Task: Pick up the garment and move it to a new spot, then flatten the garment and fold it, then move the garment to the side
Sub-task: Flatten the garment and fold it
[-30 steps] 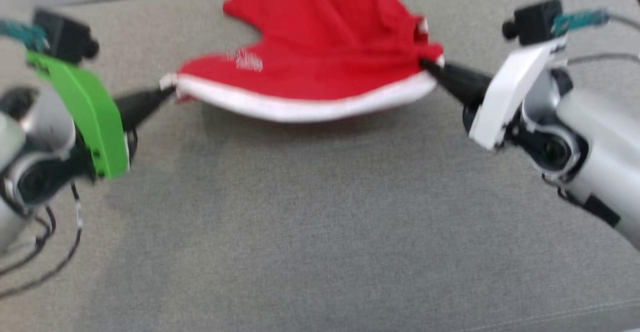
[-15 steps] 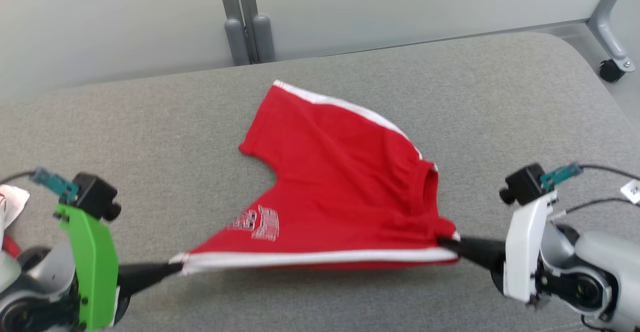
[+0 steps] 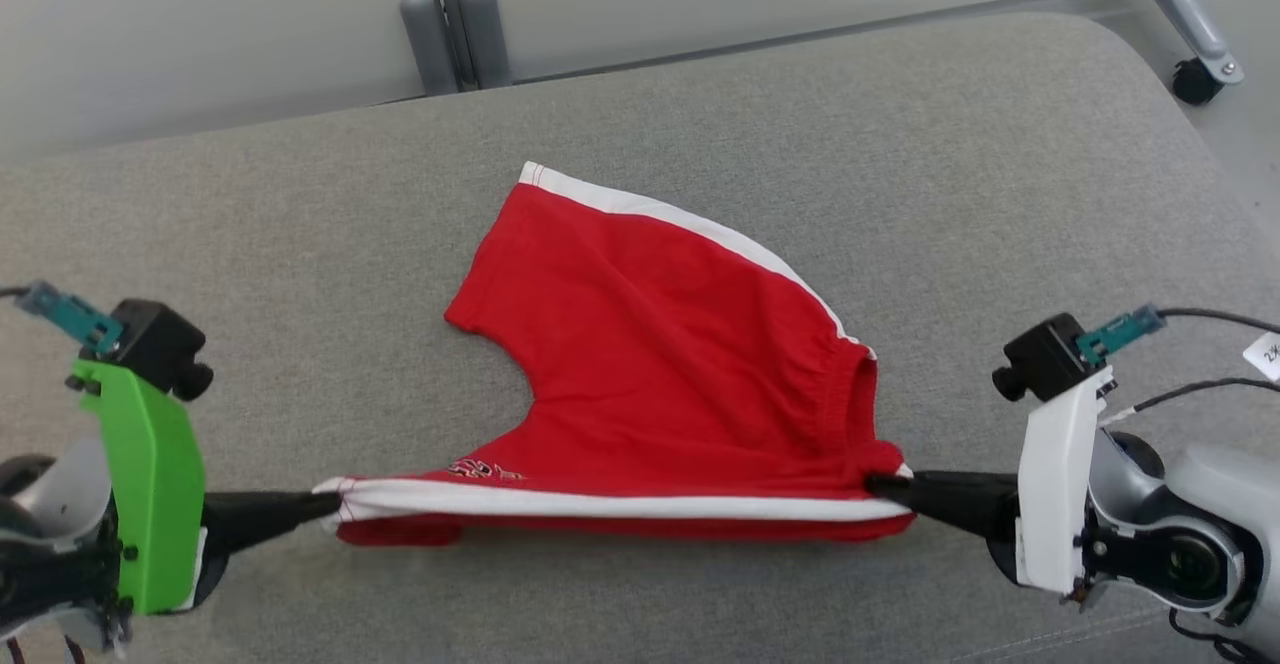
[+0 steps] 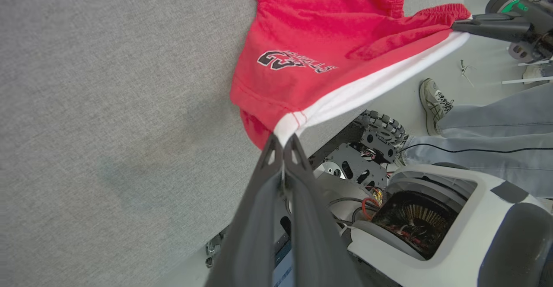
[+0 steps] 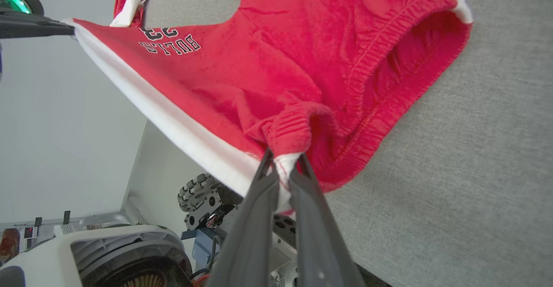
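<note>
The garment (image 3: pixel 660 374) is red with a white stripe and a gathered elastic band. It sits in the middle of the head view, and its far part lies on the grey fabric tabletop (image 3: pixel 900 174). Its near white-striped edge runs in a straight, taut line across the lower middle of the frame. The black-and-white lettering (image 4: pixel 296 61) shows near the left end of that edge.

The left tool (image 3: pixel 325 506) reaches in from the lower left of the head view, almost level, behind a green bracket (image 3: pixel 145 499). Its dark fingers are pressed together, pinching the white corner of the stripe. The right tool (image 3: pixel 880 486) comes in from the lower right behind a white bracket (image 3: pixel 1060 489), also nearly level. It points toward the left tool and its fingers are pinched on the bunched waistband end of the stripe. The two tools face each other with the hem stretched between them.

Beyond the tabletop, at the top of the head view, stands a pale wall panel with two grey posts (image 3: pixel 445 24). A caster wheel (image 3: pixel 1195 81) sits at the upper right. At the right of the left wrist view are a person's shoe (image 4: pixel 434 105) and light trouser legs (image 4: pixel 488 135). The robot's wheeled base (image 4: pixel 380 127) is just beside them.
</note>
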`<state>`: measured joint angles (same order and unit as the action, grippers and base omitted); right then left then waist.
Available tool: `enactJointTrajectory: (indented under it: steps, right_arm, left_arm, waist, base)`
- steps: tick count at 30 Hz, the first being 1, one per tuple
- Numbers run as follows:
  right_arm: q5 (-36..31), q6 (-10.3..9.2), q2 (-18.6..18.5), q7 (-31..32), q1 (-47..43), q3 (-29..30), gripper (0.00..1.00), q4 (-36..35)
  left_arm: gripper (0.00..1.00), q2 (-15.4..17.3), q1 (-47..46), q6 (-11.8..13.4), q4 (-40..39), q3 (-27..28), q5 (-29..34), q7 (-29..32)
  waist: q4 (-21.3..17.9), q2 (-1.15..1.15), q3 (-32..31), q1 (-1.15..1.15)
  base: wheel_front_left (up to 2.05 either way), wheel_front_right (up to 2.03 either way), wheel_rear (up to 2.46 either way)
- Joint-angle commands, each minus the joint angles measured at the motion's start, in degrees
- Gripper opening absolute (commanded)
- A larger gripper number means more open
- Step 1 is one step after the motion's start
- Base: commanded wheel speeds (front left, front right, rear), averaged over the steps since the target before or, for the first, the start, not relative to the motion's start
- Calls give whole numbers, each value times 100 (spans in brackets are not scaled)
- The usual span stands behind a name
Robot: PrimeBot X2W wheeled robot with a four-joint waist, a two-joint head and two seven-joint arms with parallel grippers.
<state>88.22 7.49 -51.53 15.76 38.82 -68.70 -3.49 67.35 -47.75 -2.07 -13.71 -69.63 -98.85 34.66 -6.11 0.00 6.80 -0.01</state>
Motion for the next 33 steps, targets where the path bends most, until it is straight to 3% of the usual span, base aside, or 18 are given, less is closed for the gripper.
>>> enactJointTrajectory:
  steps: [1,6,20,33]
  right_arm:
    - [78,0,61,34,127,81,0,0]
    - [197,0,204,71,541,375,0,136]
    - [209,1,815,-477,1303,995,0,484]
    - [337,1,1085,-553,1461,1097,0,672]
  left_arm:
    - [0,-106,-242,33,121,86,-44,172]
    - [0,-448,-943,123,566,313,-58,749]
    - [0,-1427,-3018,161,1981,674,688,1884]
    - [0,-2159,-3837,-163,3136,733,1171,1879]
  waist:
    - [-116,0,259,1]
    - [-279,0,782,1]
    - [-930,0,2278,1]
    - [-1311,0,2696,1]
  base:
    - [0,0,0]
    - [0,0,0]
    - [0,0,0]
    - [0,0,0]
